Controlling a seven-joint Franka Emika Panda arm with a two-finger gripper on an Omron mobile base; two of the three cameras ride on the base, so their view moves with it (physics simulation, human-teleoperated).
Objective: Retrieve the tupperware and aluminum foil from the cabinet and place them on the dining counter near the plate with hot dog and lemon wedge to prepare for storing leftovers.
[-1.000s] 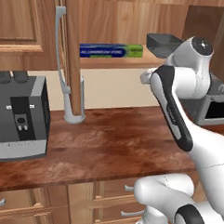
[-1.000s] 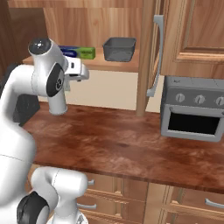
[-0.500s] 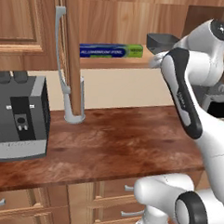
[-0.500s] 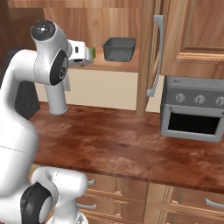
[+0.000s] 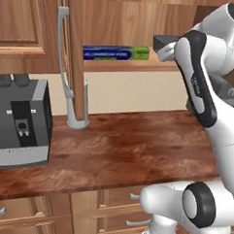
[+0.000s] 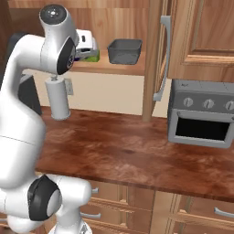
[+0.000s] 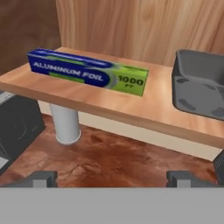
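Two finger tips (image 7: 43,178) spread wide with nothing between, gripper (image 7: 113,178) raised level with the plank shelf (image 7: 131,113) of the cabinet (image 5: 26,22) and aimed at it. Risen since a second ago, when held lower before the shelf; nothing on the shelf shifted. One aluminum foil (image 7: 87,72) box lying flat on the shelf, long axis along the front edge, lime-green end toward the tupperware (image 7: 199,83). One tupperware, upright, open top, just beside the foil on the same shelf, apart from it. One door bar handle (image 5: 64,53) left of the foil in the left base view.
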